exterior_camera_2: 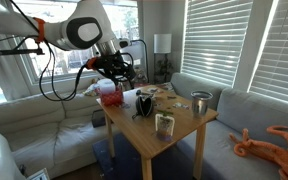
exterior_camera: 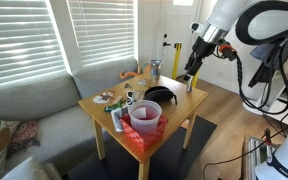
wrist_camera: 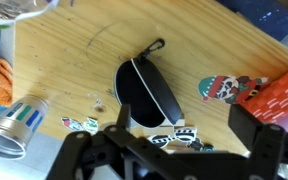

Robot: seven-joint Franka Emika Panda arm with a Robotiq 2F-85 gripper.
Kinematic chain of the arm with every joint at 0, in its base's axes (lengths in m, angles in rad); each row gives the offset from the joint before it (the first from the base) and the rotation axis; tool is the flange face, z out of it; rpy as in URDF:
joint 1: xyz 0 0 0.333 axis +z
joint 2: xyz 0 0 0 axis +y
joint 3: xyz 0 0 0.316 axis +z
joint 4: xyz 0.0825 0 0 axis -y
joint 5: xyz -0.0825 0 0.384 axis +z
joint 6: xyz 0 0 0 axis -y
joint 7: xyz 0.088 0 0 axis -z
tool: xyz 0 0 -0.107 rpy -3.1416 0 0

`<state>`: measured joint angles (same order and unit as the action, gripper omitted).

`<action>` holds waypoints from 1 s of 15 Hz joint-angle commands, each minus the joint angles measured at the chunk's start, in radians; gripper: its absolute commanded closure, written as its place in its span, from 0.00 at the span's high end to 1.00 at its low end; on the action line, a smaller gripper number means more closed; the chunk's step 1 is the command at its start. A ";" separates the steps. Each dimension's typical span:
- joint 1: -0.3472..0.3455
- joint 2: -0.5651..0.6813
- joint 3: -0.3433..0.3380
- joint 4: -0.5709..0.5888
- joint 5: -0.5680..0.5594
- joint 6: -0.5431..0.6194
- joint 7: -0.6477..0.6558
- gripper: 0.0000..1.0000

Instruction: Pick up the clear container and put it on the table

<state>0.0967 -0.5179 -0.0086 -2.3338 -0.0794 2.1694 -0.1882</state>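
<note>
The clear container (exterior_camera: 144,115) is a whitish see-through tub standing inside a red square basket (exterior_camera: 144,133) at the near corner of the light-wood table (exterior_camera: 184,110). It also shows in an exterior view (exterior_camera_2: 110,88), in the basket. My gripper (exterior_camera: 191,76) hangs open and empty above the table's far side, apart from the container. In the wrist view the gripper (wrist_camera: 166,138) has its fingers spread over a black oval case (wrist_camera: 144,88), with the basket's corner (wrist_camera: 279,95) at the right. The container is partly in the wrist view.
A small metal cup (wrist_camera: 14,125) lies near the case and also shows in an exterior view (exterior_camera: 155,68). A clear pouch stands near the table edge. A grey sofa (exterior_camera: 29,105) runs beside the table, with an orange toy (exterior_camera_2: 272,145) on it.
</note>
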 commanded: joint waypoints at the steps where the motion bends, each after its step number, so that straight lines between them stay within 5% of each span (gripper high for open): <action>1: 0.021 0.168 0.122 0.199 0.019 -0.080 0.166 1.00; 4: 0.047 0.300 0.178 0.343 0.031 -0.179 0.226 1.00; 11: 0.081 0.509 0.184 0.509 0.205 -0.198 0.159 1.00; 12: 0.080 0.533 0.186 0.529 0.204 -0.214 0.172 0.92; 13: 0.079 0.550 0.185 0.545 0.208 -0.232 0.179 0.74; 15: 0.077 0.580 0.185 0.576 0.198 -0.288 0.192 0.59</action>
<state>0.1727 0.0053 0.1770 -1.8400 0.0962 1.9730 -0.0068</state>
